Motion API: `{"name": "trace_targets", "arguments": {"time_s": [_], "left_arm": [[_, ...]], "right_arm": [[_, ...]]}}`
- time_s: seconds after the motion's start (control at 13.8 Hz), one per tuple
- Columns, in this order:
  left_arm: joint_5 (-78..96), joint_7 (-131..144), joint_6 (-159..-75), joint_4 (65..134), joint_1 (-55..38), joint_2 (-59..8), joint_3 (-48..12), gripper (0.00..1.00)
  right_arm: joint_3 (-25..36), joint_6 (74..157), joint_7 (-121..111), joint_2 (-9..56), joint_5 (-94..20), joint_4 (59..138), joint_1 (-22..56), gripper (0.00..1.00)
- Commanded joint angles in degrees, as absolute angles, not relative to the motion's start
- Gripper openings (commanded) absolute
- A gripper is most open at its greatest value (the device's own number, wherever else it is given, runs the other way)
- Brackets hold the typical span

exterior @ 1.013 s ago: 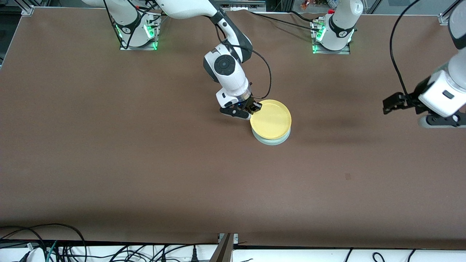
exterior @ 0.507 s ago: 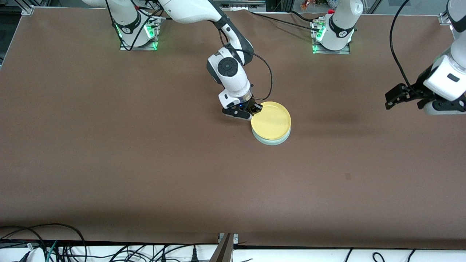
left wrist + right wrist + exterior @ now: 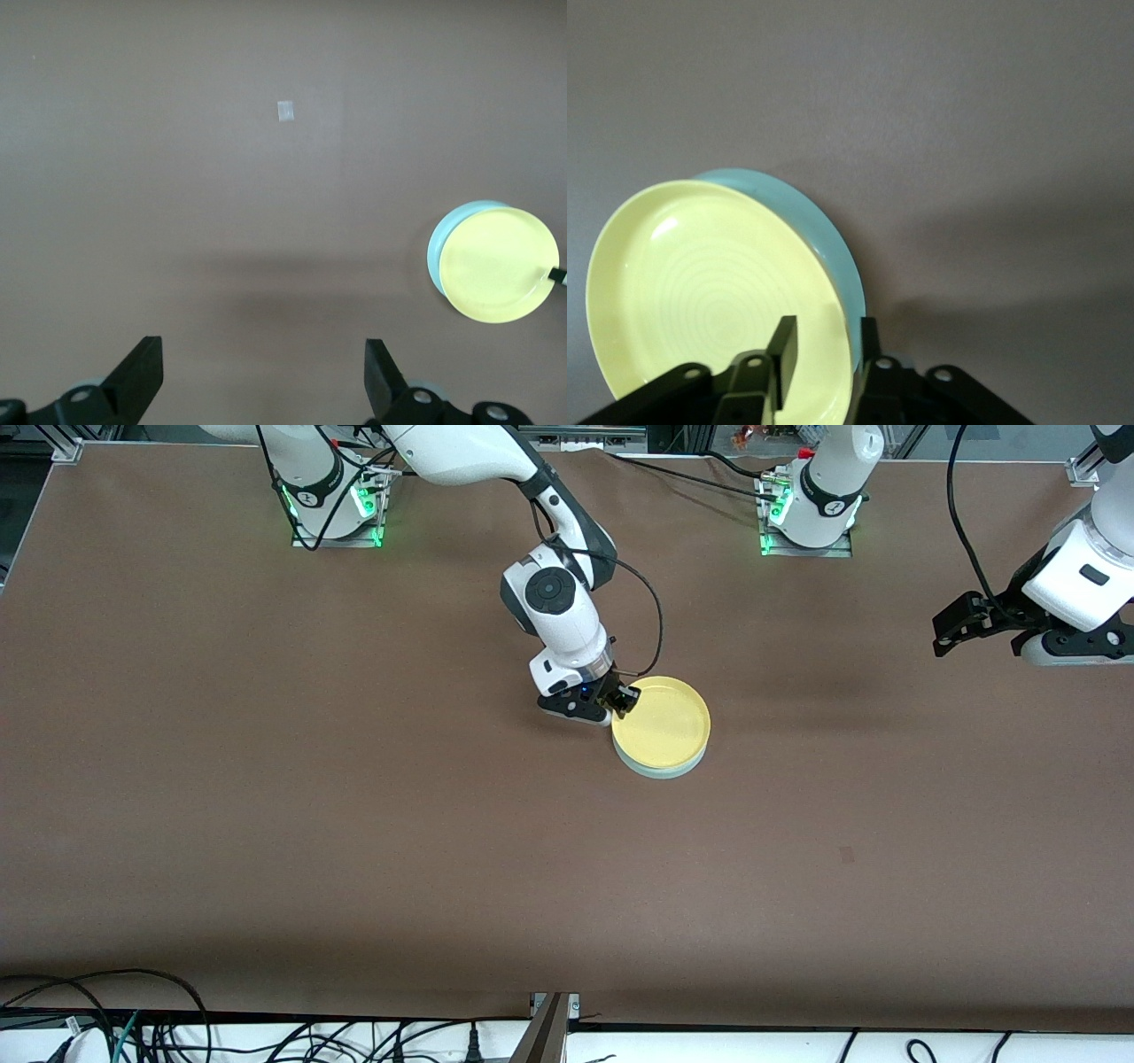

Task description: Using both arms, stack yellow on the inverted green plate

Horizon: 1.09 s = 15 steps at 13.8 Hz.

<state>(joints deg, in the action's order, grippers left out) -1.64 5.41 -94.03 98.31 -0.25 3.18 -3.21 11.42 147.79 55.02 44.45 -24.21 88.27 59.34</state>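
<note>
The yellow plate (image 3: 664, 722) lies right side up on the pale green plate (image 3: 663, 769), which shows only as a thin crescent under it, mid-table. My right gripper (image 3: 620, 701) is at the yellow plate's rim on the side toward the right arm's end. In the right wrist view its fingers (image 3: 784, 341) straddle the rim of the yellow plate (image 3: 700, 283) with a gap, open; the green plate (image 3: 806, 208) shows beneath. My left gripper (image 3: 952, 631) hangs open and empty in the air over the left arm's end of the table. Its view (image 3: 266, 354) shows both plates (image 3: 496, 266) far off.
A small pale mark (image 3: 847, 855) is on the brown table (image 3: 354, 824), nearer the front camera than the plates; it also shows in the left wrist view (image 3: 285, 111). The arm bases stand along the table's back edge. Cables lie below the front edge.
The yellow plate has settled lower onto the green plate, so less green shows. The right gripper shifted slightly with it. The left arm has risen and drawn back toward its base.
</note>
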Motion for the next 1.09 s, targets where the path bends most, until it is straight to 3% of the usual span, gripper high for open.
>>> {"name": "trace_targets", "arguments": {"time_s": [0.0,0.36,0.72,0.87,1.01], "left_arm": [[-0.62,4.48,-92.99,98.35,-0.35,3.69,-3.16,1.00],[-0.62,4.39,-92.99,98.35,-0.35,3.69,-3.51,1.00],[-0.62,4.39,-92.81,98.35,-0.35,3.78,-3.52,1.00],[-0.70,4.39,-92.72,98.35,-0.35,3.78,-3.69,1.00],[-0.70,4.39,-92.72,98.35,-0.35,3.78,-3.95,1.00]], "right_arm": [[14.48,136.38,53.71,39.66,-24.53,86.67,56.87,1.00],[32.31,110.70,39.15,27.97,-25.40,86.04,55.12,1.00],[43.83,94.42,27.20,16.37,-24.00,86.92,54.32,1.00],[43.87,90.28,22.87,10.75,-18.67,88.06,51.09,1.00],[33.64,88.51,20.40,5.21,-11.64,89.46,40.85,1.00]]}}
